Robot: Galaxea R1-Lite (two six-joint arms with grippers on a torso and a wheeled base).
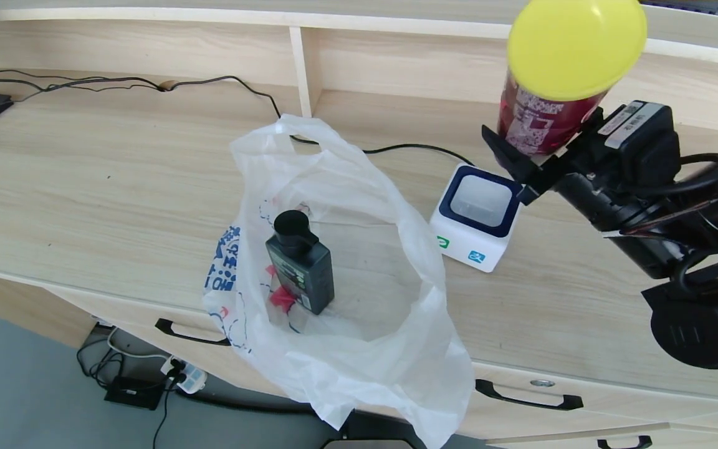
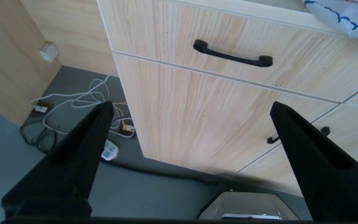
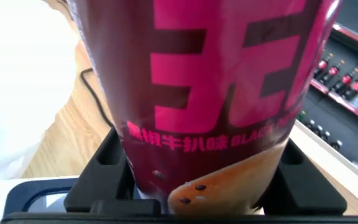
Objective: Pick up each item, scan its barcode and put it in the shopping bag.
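My right gripper point(image 1: 536, 165) is shut on a dark red canister point(image 1: 536, 121) with a yellow lid point(image 1: 576, 45), held in the air just above and to the right of the white barcode scanner point(image 1: 476, 218). Up close, the right wrist view has the canister point(image 3: 210, 93) clamped between the black fingers point(image 3: 98, 168). An open white shopping bag point(image 1: 346, 274) lies on the counter near the front edge, with a black bottle point(image 1: 301, 262) standing inside it. My left gripper point(image 2: 191, 162) hangs open in front of the counter, facing the drawer fronts.
The wooden counter point(image 1: 85, 187) has a back shelf with a divider point(image 1: 305, 68). Black cables point(image 1: 103, 81) run along the back left. Drawers with black handles point(image 2: 232, 56) sit under the counter; a power strip and cords point(image 1: 172, 374) lie on the floor.
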